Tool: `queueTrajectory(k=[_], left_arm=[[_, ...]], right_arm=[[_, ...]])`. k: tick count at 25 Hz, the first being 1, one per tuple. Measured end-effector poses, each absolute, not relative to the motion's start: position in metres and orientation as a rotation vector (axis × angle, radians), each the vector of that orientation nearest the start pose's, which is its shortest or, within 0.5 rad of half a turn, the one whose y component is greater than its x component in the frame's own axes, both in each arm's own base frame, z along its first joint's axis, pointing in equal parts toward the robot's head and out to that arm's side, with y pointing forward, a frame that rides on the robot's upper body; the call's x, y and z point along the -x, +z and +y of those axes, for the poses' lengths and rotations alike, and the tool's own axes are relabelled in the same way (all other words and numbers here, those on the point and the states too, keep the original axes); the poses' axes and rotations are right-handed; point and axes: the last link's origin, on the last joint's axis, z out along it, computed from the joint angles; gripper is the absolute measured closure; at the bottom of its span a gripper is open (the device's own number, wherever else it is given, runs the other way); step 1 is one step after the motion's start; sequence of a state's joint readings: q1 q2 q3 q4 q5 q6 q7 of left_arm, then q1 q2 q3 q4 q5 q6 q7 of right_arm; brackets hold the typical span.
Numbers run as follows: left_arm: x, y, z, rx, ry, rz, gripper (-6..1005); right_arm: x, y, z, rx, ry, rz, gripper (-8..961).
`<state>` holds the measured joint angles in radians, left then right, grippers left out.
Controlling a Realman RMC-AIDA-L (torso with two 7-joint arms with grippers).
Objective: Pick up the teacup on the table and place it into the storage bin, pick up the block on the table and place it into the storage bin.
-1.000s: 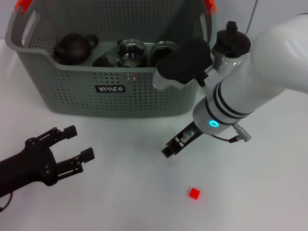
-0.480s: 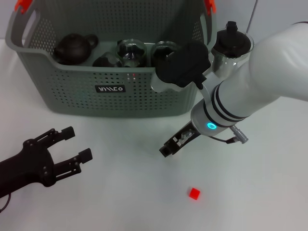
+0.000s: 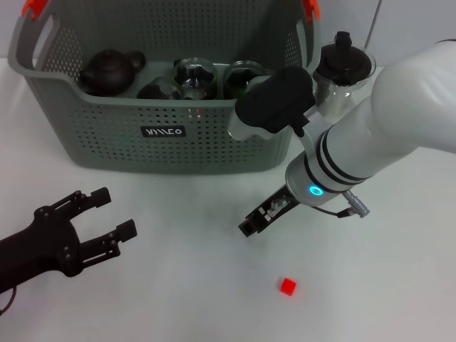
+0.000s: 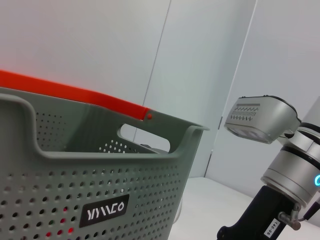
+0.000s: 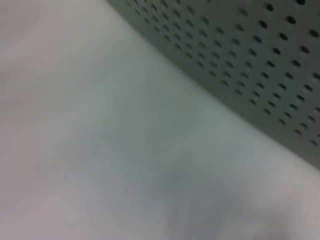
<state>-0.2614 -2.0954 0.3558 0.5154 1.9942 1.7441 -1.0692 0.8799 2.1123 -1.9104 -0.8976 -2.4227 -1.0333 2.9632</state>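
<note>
The small red block (image 3: 287, 286) lies on the white table, near the front. My right gripper (image 3: 251, 226) hangs just above the table in front of the storage bin (image 3: 107, 121), up and to the left of the block and apart from it. The grey bin (image 4: 100, 165) holds a dark teapot (image 3: 108, 70) and some glass cups (image 3: 196, 75); which one is the teacup I cannot tell. My left gripper (image 3: 116, 211) rests open and empty at the front left. The right wrist view shows only the bin's wall (image 5: 240, 55) and bare table.
A glass jar with a black lid (image 3: 344, 65) stands on the table right of the bin, behind my right arm (image 3: 370, 128). The right arm (image 4: 285, 160) also shows in the left wrist view.
The right arm has shifted only slightly, its gripper staying over the same patch of table. The left gripper has barely moved. The block has not moved.
</note>
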Motion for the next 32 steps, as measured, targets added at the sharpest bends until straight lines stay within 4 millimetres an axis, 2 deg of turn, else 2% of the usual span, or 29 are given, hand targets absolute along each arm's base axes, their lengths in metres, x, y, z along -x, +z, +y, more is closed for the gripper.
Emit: queueTrajectory(k=[15, 19, 21, 24, 29, 32], left_arm=[[0.335, 0.011, 0.229, 2.394, -0.955, -0.707, 156], [0.335, 0.011, 0.229, 2.394, -0.955, -0.707, 156], [0.335, 0.011, 0.229, 2.392, -0.955, -0.707, 155], [0.335, 0.012, 0.229, 2.386, -0.955, -0.708, 155], [0.336, 0.013, 0.229, 2.383, -0.957, -0.707, 155], [0.336, 0.013, 0.229, 2.379, -0.957, -0.707, 155]], right_arm=[[-0.138, -0.134, 0.361, 2.584, -0.486, 0.932, 403], [-0.135, -0.131, 0.359, 2.594, -0.481, 0.926, 497], [-0.126, -0.125, 0.356, 2.615, -0.450, 0.915, 520], [-0.104, -0.099, 0.354, 2.629, -0.353, 0.872, 521], [-0.055, -0.023, 0.350, 2.590, -0.093, 0.734, 520], [-0.027, 0.011, 0.343, 2.606, 0.054, 0.657, 520]])
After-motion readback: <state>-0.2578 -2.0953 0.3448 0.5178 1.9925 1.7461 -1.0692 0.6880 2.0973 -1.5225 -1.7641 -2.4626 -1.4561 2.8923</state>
